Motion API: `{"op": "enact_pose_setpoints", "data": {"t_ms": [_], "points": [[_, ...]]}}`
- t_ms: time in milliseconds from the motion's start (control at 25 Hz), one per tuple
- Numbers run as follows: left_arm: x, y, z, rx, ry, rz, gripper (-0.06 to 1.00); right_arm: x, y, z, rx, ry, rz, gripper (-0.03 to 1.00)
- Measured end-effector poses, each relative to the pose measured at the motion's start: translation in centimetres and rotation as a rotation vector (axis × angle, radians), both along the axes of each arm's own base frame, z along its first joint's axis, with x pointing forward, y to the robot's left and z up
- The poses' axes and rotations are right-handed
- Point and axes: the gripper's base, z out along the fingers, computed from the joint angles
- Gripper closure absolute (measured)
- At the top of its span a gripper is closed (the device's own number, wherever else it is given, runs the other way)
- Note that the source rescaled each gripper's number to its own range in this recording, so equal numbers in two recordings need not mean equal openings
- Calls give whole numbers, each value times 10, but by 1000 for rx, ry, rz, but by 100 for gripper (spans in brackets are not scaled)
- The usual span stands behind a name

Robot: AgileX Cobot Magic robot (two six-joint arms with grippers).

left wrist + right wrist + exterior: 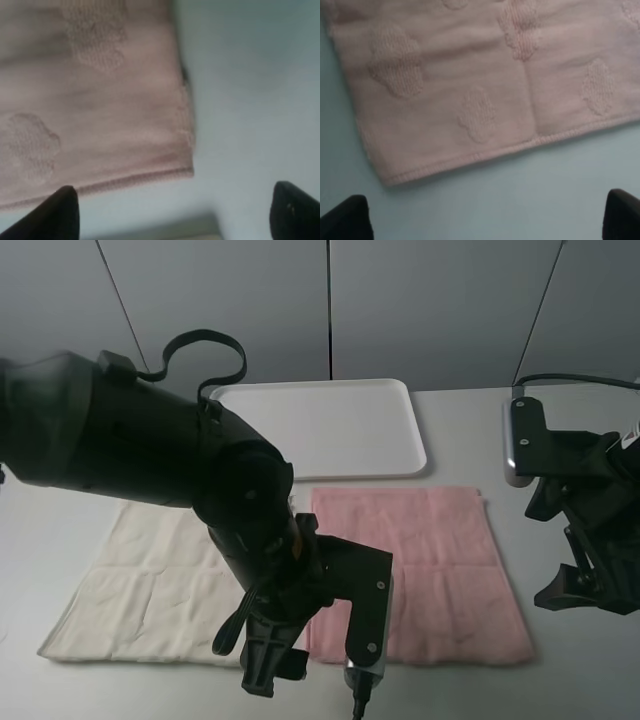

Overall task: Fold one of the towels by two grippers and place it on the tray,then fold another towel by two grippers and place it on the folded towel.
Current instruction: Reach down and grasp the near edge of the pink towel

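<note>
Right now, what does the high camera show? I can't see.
A pink towel and a cream towel lie flat side by side, a white tray behind them. Black robot arms reach in, left and right.

The high camera looks steeply down on the pale grey worktop [580, 680] toward the grey wall panels [430, 310] beyond its far edge, the black left arm [150, 440] looming close to the lens. Each wrist camera hangs low over a corner of the pale pink terry towel [430, 560] [90, 100] [470, 75] toward the worktop's near edge (the left view blurred), black fingers [55, 215] [345, 220] framing it. All three views share that towel.
</note>
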Motion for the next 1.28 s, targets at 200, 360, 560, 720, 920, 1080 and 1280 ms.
{"op": "enact_pose_setpoints", "data": {"t_ms": [200,360,560,720,920,1080,1280], "points": [[-6,-4,-23,56,28,11,-3,1,1,-7,-7,28,18,-3],[-5,-4,-31,75,27,26,-3,2,1,-8,0,29,29,-3],[-5,-6,-33,59,11,26,-3,1,2,-8,5,23,77,-3],[-4,-7,-35,59,9,26,-3,2,2,-11,1,29,119,-3],[-4,-7,-36,60,8,30,-3,-3,4,-25,-17,88,175,-3],[-3,-7,-36,54,2,35,-3,-17,15,-36,-73,99,303,-3],[-3,-7,-36,55,-3,38,-3,-26,28,-45,-91,91,348,-3]]}}
